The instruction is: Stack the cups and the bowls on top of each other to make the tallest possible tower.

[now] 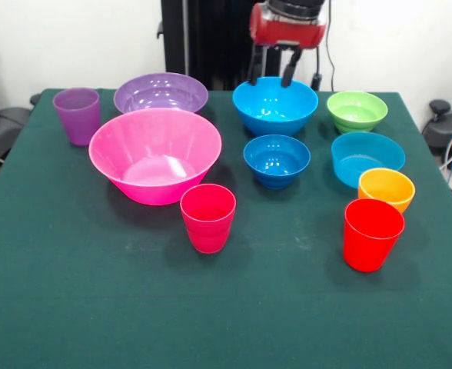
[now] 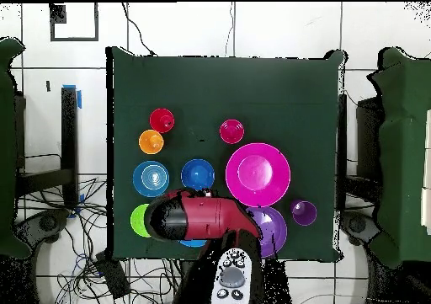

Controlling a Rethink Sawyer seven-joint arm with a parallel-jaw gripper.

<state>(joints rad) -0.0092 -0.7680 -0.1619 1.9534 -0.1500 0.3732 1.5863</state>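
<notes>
My gripper is open and hangs just above the far rim of the large blue bowl, with nothing between its fingers. Every bowl and cup stands apart on the table. The huge pink bowl sits left of centre, and the large purple bowl is behind it. The purple cup is at the far left. The magenta cup and the red cup stand near the front. At the right are the small dark blue bowl, cyan bowl, green bowl and orange bowl.
The table is covered in dark green cloth. In the overhead view the red arm covers the large blue bowl and part of the green bowl. Cables lie on the floor around the robot's base.
</notes>
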